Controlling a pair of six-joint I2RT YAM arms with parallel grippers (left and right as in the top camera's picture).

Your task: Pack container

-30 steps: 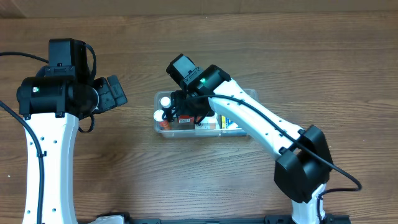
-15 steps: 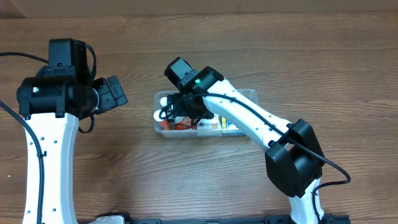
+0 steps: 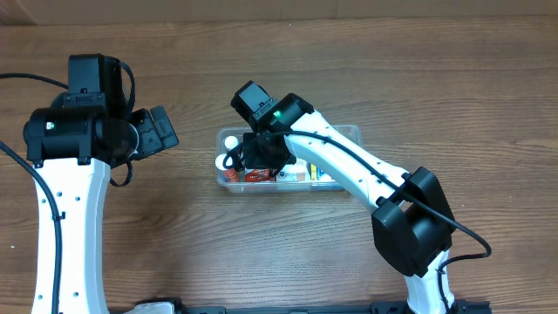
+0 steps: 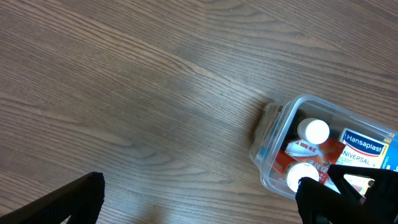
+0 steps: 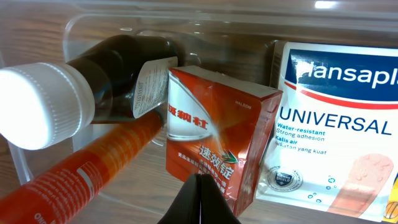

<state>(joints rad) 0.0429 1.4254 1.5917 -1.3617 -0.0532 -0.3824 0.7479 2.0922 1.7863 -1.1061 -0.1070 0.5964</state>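
Observation:
The container (image 3: 351,133), a clear plastic bin, sits mid-table and shows in the left wrist view (image 4: 273,146) and the right wrist view (image 5: 186,28). It holds an orange-red box (image 5: 217,137), a dark bottle with a white cap (image 5: 118,74), an orange tube (image 5: 87,162) and a Hansaplast box (image 5: 336,124). My right gripper (image 3: 261,157) hangs over the bin's left half. Its jaws (image 5: 200,186) are shut with nothing between them, just above the orange-red box. My left gripper (image 3: 161,131) stands open (image 4: 199,205) over bare table, left of the bin.
The wooden table (image 3: 174,235) surrounds the bin on all sides. My right arm (image 3: 366,174) crosses over the bin's right half and hides part of its contents. Two white caps (image 4: 313,130) show at the bin's left end.
My right gripper's jaws have closed, empty, above the orange-red box, and its arm has shifted slightly left. The left arm has not moved.

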